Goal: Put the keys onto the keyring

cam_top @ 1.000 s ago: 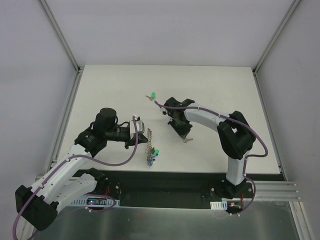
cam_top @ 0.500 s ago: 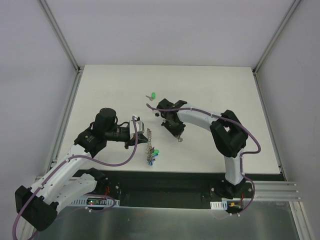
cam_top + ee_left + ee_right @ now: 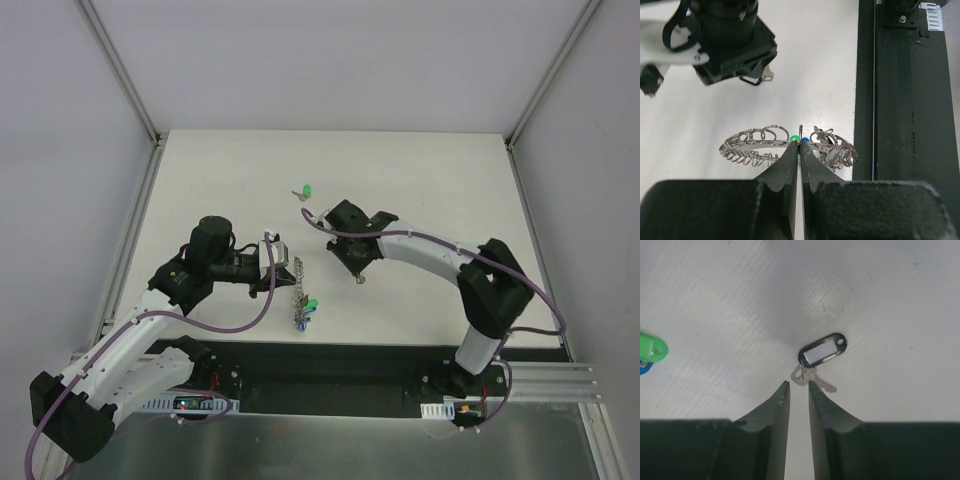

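My left gripper (image 3: 277, 262) is shut on the rim of the keyring (image 3: 297, 283), a flat grey ring with wire loops, held on edge above the table; it shows in the left wrist view (image 3: 757, 146) at my fingertips (image 3: 800, 146). A green key (image 3: 313, 303) and a blue key (image 3: 805, 140) hang at the ring. My right gripper (image 3: 798, 386) is slightly open and empty, just short of a black-tagged key (image 3: 822, 351) lying on the table, which also shows in the top view (image 3: 360, 279). A loose green key (image 3: 306, 191) lies farther back.
The white table (image 3: 430, 180) ends in a black rail (image 3: 350, 365) at the near edge, close to the keyring. Grey walls and metal posts (image 3: 120, 70) stand around the table. The right arm's wrist (image 3: 725, 45) hangs ahead of the left gripper.
The right arm's elbow has swung out to the right and its gripper has shifted over the black-tagged key, which sits a little further left. The left arm and keyring have not moved.
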Action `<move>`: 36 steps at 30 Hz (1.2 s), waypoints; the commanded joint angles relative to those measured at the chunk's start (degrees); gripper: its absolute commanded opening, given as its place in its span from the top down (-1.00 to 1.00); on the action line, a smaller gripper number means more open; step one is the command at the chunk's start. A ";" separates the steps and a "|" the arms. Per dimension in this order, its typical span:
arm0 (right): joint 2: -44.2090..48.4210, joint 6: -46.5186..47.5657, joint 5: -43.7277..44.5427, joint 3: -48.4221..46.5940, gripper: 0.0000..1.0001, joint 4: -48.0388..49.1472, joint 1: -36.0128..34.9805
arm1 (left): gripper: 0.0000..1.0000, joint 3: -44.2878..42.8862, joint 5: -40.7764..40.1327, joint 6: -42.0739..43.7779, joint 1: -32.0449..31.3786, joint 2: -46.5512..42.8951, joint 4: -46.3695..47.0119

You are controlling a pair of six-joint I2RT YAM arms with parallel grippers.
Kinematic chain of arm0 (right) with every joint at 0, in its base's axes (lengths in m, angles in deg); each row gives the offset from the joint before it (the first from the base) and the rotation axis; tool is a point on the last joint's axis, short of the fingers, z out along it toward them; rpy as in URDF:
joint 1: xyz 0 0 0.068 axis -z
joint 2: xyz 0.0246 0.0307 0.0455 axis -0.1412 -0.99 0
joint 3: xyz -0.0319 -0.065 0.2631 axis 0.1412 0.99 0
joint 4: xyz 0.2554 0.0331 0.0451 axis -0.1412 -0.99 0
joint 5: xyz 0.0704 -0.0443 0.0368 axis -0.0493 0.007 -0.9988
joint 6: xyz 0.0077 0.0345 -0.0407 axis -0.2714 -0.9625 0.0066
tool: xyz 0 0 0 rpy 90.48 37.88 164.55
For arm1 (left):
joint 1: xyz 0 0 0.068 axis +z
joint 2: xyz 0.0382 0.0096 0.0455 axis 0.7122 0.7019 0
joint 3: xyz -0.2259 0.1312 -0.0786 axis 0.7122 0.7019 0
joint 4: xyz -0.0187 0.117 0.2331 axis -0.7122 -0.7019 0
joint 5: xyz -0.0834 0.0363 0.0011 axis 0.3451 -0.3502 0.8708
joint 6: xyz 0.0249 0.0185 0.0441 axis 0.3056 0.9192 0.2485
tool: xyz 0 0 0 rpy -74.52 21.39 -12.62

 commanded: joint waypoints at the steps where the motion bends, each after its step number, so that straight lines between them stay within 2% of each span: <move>1: 12.79 -0.21 0.70 9.50 0.51 13.16 -0.22 | 1.00 -0.31 1.43 0.07 -0.39 -1.16 2.48; 8: 23.09 -2.49 2.10 30.33 0.50 36.80 -0.13 | 1.00 -0.40 1.44 0.07 -0.48 -0.72 2.48; 9: 23.80 -2.75 2.71 34.62 0.50 43.26 -0.04 | 1.00 -0.40 1.52 0.07 -0.48 -0.64 2.48; 15: 24.78 -5.92 1.94 42.92 0.49 57.98 1.01 | 1.00 -0.23 1.52 0.07 -0.57 -0.37 2.48; 21: 24.07 -7.59 0.17 45.91 0.48 63.19 1.45 | 1.00 -0.31 1.44 0.07 -0.74 -0.02 2.48; 36: 24.16 -9.52 1.31 45.47 0.52 58.45 1.54 | 1.00 -0.31 1.17 0.16 -0.74 0.16 2.48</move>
